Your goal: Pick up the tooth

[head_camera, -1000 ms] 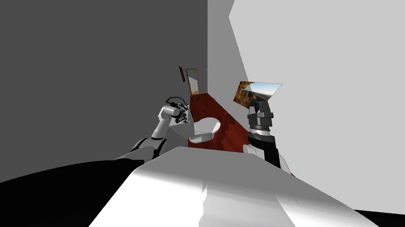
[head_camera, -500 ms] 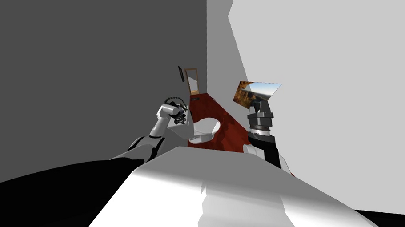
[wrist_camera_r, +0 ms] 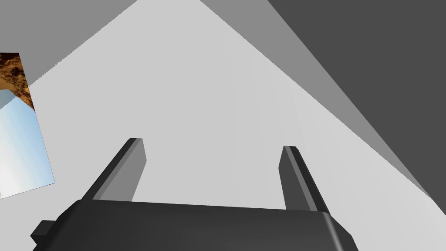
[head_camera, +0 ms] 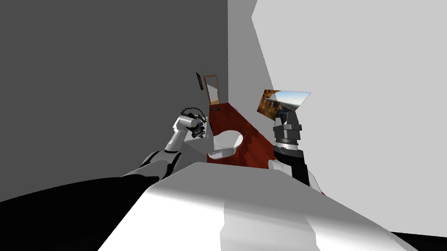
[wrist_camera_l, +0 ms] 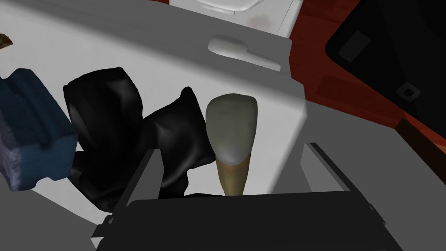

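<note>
The tooth (wrist_camera_l: 231, 130), a pale crown on a tan root, lies on the white toilet tank lid (wrist_camera_l: 130, 39). My left gripper (wrist_camera_l: 231, 150) is low over the lid and open, one finger on each side of the tooth and not touching it. The near end of the root is hidden by the gripper's body. In the head view the left gripper (head_camera: 199, 128) is over the tank behind the toilet bowl (head_camera: 228, 141). My right gripper (wrist_camera_r: 213, 148) is open and empty, and the head view shows the right gripper (head_camera: 288, 114) raised at the right.
A crumpled black thing (wrist_camera_l: 126, 135) lies right beside the tooth, under my left finger (wrist_camera_l: 146, 174). A blue block (wrist_camera_l: 30, 135) sits further along the lid. The flush handle (wrist_camera_l: 244, 49) is at the tank's front. The dark red floor (head_camera: 248, 134) runs to a far doorway (head_camera: 212, 90).
My left hand has shifted slightly to the left over the tank in the first half second, then held still. The right arm has not moved.
</note>
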`<state>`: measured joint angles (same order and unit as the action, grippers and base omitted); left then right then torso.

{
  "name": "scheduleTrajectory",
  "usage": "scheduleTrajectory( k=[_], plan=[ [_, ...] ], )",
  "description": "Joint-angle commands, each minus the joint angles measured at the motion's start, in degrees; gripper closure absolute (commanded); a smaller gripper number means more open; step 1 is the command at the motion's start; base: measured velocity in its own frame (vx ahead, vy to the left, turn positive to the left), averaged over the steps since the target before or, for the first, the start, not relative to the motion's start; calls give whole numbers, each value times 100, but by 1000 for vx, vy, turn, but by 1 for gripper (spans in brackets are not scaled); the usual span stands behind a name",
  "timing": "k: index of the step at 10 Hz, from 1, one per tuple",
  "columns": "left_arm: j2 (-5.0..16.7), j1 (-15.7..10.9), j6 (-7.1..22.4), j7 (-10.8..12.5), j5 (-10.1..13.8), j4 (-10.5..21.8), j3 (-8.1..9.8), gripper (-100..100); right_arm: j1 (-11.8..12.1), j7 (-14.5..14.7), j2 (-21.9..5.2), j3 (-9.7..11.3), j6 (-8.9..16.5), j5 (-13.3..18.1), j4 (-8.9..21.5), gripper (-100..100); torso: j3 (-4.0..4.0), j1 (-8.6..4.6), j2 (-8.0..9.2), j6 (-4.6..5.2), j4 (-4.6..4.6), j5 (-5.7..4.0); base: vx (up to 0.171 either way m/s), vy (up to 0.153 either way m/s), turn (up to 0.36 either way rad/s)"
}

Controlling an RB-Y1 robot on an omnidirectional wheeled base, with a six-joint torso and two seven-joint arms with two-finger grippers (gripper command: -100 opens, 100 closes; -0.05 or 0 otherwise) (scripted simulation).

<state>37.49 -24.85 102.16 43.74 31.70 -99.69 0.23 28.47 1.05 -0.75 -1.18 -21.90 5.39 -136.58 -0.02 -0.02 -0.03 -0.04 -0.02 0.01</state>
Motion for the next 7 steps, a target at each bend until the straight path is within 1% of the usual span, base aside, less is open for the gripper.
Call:
scheduleTrajectory(
  k=[1, 2, 3, 7],
  plan=[
    [-37, 21, -159, -79, -58, 140, -10, -100, 0, 0, 0, 0, 0, 0, 0, 0, 0, 0, 0, 0, 0, 0, 4, -8, -6],
    [-24, 16, -109, -53, -38, 101, -8, -100, 0, 0, 0, 0, 0, 0, 0, 0, 0, 0, 0, 0, 0, 0, 0, 0, 0],
    [-26, 17, -133, -66, -42, 113, -9, 100, 0, 0, 0, 0, 0, 0, 0, 0, 1, 1, 1, 0, 1, -1, 0, 0, 0],
    [-25, 15, -132, -65, -42, 109, -8, 100, 0, 0, 0, 0, 0, 0, 0, 0, -3, 6, -3, 0, -3, 2, 0, 0, 0]
  ],
)
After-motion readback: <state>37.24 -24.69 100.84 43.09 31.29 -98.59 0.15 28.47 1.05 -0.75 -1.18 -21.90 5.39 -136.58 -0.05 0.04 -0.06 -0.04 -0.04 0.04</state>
